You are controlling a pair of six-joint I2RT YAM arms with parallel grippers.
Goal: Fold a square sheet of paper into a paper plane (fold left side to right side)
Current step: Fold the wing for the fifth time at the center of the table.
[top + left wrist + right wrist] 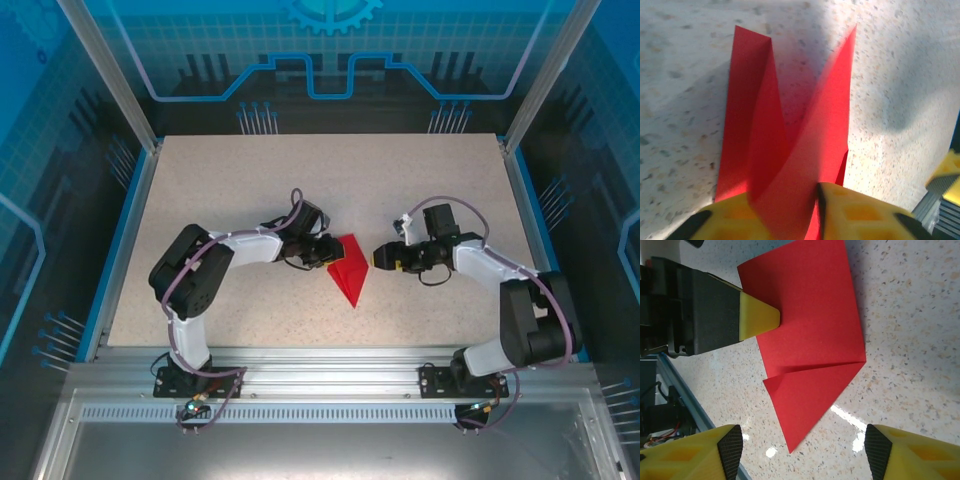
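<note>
While both arms bend at the elbow and reach toward each other over the middle of the table, their wrists lie low over the surface. The left gripper points right and meets the left edge of the red paper. Its wrist view shows the two yellow fingers drawn close together with a raised flap of the paper passing between them, and the jaws are still closing on the paper. The right gripper points left, just beside the paper's right side. Its yellow fingers stand spread wide; the paper lies flat ahead of them, its sharp tip reaching toward the gap and touching neither finger. The paper is folded into a creased, pointed shape. It lies between the two grippers at the table's centre, with its tip toward the near edge.
</note>
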